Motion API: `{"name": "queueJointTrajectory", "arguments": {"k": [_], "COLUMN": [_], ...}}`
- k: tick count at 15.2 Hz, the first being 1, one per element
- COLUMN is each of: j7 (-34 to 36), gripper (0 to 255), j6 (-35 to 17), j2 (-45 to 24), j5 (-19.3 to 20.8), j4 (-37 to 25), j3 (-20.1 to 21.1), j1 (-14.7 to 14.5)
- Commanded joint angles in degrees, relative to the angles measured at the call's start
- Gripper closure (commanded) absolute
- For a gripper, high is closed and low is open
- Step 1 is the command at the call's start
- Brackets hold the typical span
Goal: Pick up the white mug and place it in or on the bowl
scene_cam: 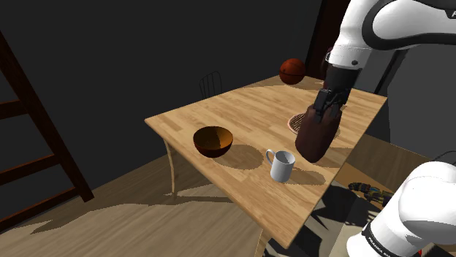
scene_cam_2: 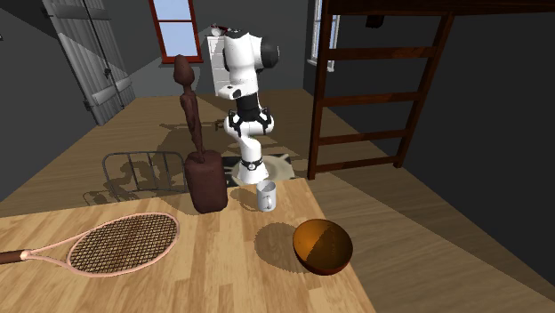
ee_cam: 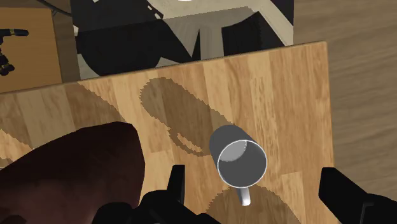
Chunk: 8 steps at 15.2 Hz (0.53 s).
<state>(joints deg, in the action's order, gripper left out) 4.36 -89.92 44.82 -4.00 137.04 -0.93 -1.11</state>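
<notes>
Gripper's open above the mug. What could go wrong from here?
The dark brown sculpture stands close beside the white mug; the open gripper could clip it on descent. The mug also sits near the table edge, so a glancing finger might push it off.

You are looking at a light plank table [scene_cam: 241, 109] in a dim room. Around the table the walls [scene_cam: 146, 51] are dark grey, and below it you see a wooden floor [scene_cam: 109, 219] crossed by hard-edged shadows. A thin wire-backed chair [scene_cam: 212, 84] stands against one edge of the table. Well past the table's end, you find a dark brown ladder [scene_cam_2: 374, 89] rising to a loft frame, a red-framed window [scene_cam_2: 175, 27] showing blue sky, and a grey plank door [scene_cam_2: 93, 53] near that window.
</notes>
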Motion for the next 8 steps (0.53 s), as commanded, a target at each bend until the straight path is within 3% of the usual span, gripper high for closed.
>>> {"name": "queueJointTrajectory", "arguments": {"k": [1, 8], "j7": [0.00, 6.43], "gripper": [0, 0], "j6": [0.00, -13.64], "j2": [0.00, -6.63], "j5": [0.00, -1.23], "j4": [0.00, 8.21], "j3": [0.00, 2.71], "j1": [0.00, 1.69]}}
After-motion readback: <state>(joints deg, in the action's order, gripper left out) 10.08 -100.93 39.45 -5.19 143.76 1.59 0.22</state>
